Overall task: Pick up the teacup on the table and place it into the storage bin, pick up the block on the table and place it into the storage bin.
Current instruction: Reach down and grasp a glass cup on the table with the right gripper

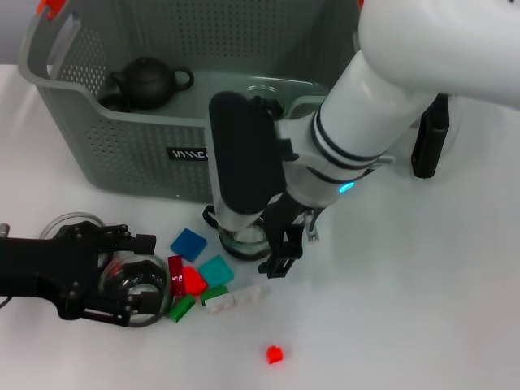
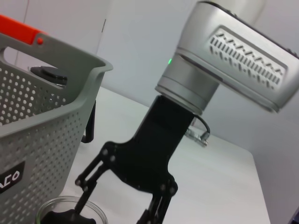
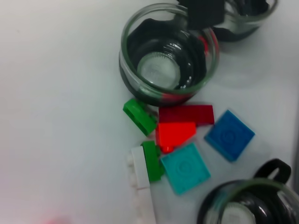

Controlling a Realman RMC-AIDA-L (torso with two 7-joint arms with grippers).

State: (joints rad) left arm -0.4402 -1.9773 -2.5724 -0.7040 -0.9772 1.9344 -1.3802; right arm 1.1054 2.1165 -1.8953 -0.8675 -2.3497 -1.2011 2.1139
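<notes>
Right gripper (image 1: 262,242) straddles a glass teacup (image 1: 242,239) directly beneath, fingers apart around its rim; storage bin (image 1: 122,146) just beyond. Left gripper (image 1: 134,280) open over another glass cup (image 1: 136,284).

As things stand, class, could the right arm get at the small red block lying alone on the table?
Probably yes. The small red block lies apart from the other blocks on bare table, nothing covering it, on the near side of the right gripper, which is presently at a glass teacup.

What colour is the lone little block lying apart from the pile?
Red; the lone block shows best in the head view.
</notes>
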